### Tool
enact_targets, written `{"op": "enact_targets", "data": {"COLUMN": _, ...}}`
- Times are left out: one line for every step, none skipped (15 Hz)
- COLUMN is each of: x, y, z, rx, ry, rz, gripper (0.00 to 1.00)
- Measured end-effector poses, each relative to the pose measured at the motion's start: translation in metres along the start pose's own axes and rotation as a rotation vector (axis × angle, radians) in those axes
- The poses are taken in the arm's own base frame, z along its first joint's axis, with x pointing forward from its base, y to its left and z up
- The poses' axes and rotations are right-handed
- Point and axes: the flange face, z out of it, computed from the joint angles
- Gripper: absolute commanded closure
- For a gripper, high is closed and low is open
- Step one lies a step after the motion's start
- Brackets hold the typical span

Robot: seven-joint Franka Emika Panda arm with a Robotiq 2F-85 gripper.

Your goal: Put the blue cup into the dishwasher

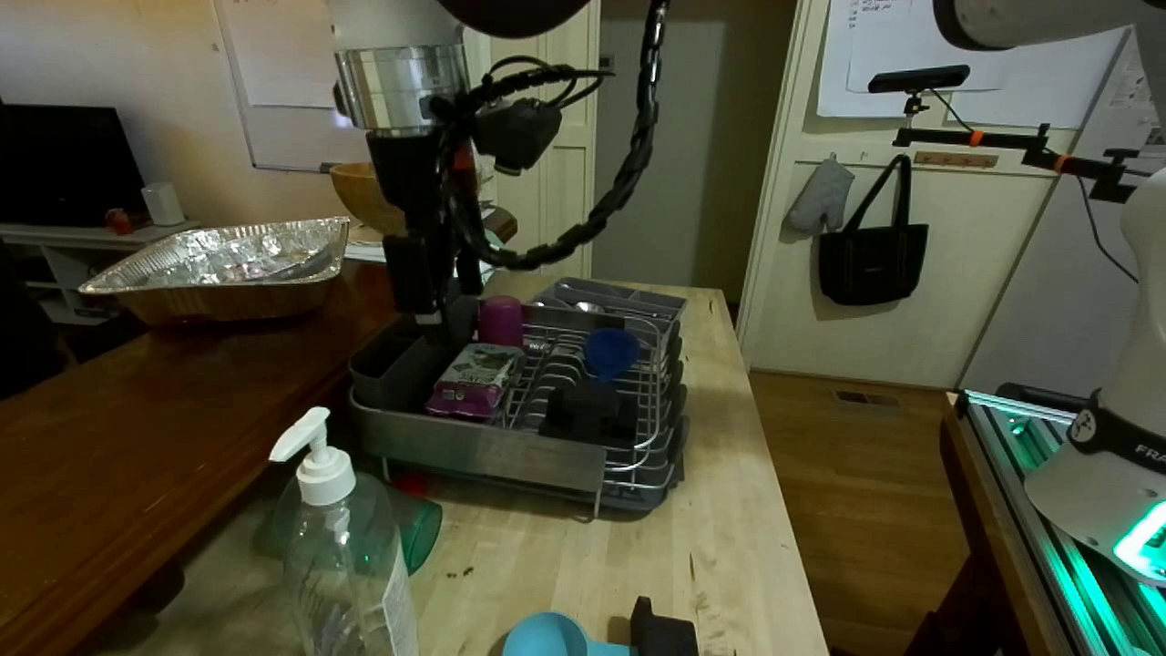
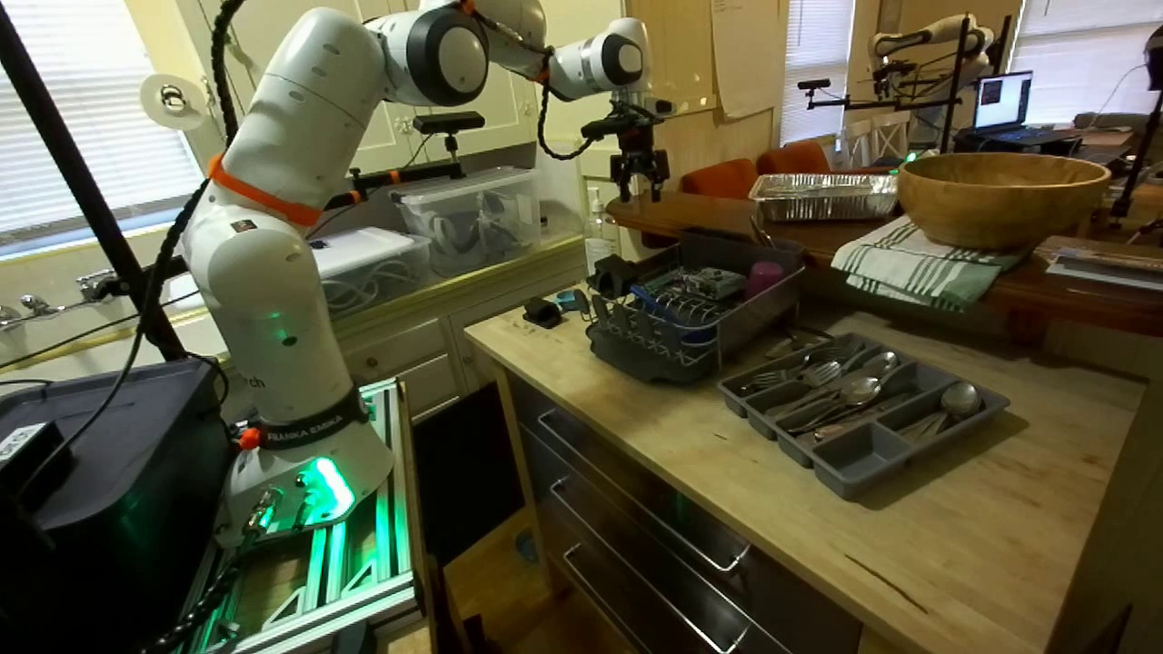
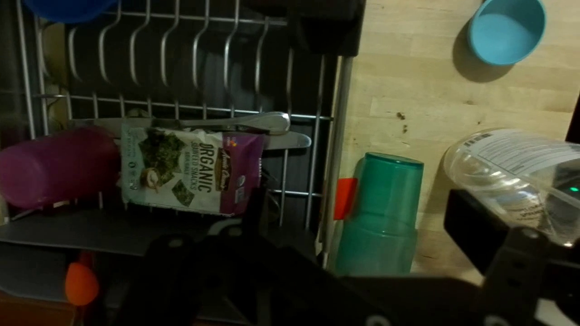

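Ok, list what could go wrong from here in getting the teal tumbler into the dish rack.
1. When lowered, the open gripper could knock the pump bottle, which stands close to the teal tumbler.
2. The tumbler is also close beside the dish rack, so the gripper may catch the rack's edge.
3. In the rack, the seaweed packet and purple cup take up room, so the tumbler might settle badly or tip out.

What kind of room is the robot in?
Most likely a kitchen, perhaps in somebody's home. The clues are the dish rack, the grey cutlery tray and what looks like an oven mitt hanging up.
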Motion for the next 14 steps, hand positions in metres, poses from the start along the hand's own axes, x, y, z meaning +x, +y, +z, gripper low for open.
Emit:
{"op": "enact_targets", "data": {"x": 0.000, "y": -0.016, "z": 0.006, "rx": 0.000, "ry": -0.002, "rz": 0.018, "gripper": 0.00}}
{"op": "enact_targets", "data": {"x": 0.001, "y": -0.033, "z": 0.013, "rx": 0.000, "ry": 0.001, "rz": 0.041, "gripper": 0.00}}
{"op": "enact_targets", "data": {"x": 0.000, "y": -0.052, "z": 0.020, "rx": -0.004, "ry": 0.011, "rz": 0.058, "gripper": 0.00}}
{"op": "enact_targets", "data": {"x": 0.000, "y": -0.068, "z": 0.027, "rx": -0.008, "ry": 0.026, "rz": 0.063, "gripper": 0.00}}
{"op": "enact_targets", "data": {"x": -0.001, "y": -0.082, "z": 0.035, "rx": -0.008, "ry": 0.041, "rz": 0.066, "gripper": 0.00}}
{"op": "enact_targets", "data": {"x": -0.001, "y": -0.093, "z": 0.044, "rx": -0.011, "ry": 0.053, "rz": 0.076, "gripper": 0.00}}
{"op": "enact_targets", "data": {"x": -0.001, "y": -0.101, "z": 0.048, "rx": -0.011, "ry": 0.069, "rz": 0.098, "gripper": 0.00}}
{"op": "enact_targets", "data": {"x": -0.003, "y": -0.105, "z": 0.046, "rx": -0.011, "ry": 0.078, "rz": 0.126, "gripper": 0.00}}
{"op": "enact_targets", "data": {"x": -0.004, "y": -0.107, "z": 0.047, "rx": -0.012, "ry": 0.083, "rz": 0.158, "gripper": 0.00}}
{"op": "enact_targets", "data": {"x": -0.006, "y": -0.108, "z": 0.047, "rx": -0.015, "ry": 0.085, "rz": 0.190, "gripper": 0.00}}
{"op": "enact_targets", "data": {"x": -0.008, "y": -0.108, "z": 0.047, "rx": -0.020, "ry": 0.085, "rz": 0.220, "gripper": 0.00}}
{"op": "enact_targets", "data": {"x": -0.011, "y": -0.108, "z": 0.047, "rx": -0.025, "ry": 0.083, "rz": 0.243, "gripper": 0.00}}
{"op": "enact_targets", "data": {"x": -0.013, "y": -0.107, "z": 0.047, "rx": -0.030, "ry": 0.081, "rz": 0.264, "gripper": 0.00}}
{"op": "enact_targets", "data": {"x": -0.016, "y": -0.106, "z": 0.047, "rx": -0.037, "ry": 0.081, "rz": 0.283, "gripper": 0.00}}
